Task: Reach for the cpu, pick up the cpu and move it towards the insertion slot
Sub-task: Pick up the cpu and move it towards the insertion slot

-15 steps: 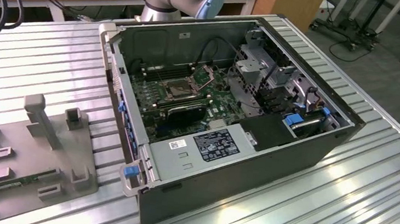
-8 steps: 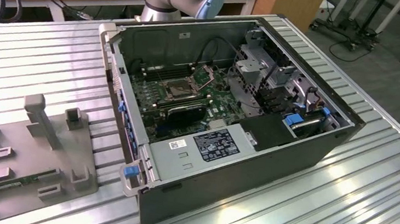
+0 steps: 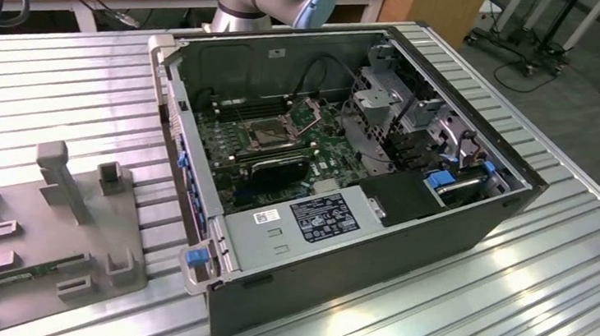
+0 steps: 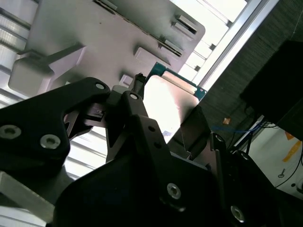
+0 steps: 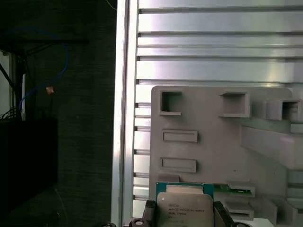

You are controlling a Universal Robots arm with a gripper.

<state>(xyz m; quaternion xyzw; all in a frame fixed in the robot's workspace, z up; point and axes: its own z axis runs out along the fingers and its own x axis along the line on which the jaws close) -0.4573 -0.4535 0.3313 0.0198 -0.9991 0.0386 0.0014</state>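
I'm gripping the cpu by two opposite edges in the gripper, grey tray behind it. I'm aiming to carry it flat toward the slot, just left of centre in the exterior view.

What I can't make out
The first wrist view's edge crops the cpu, and the gripper covers part of it in the second wrist view.
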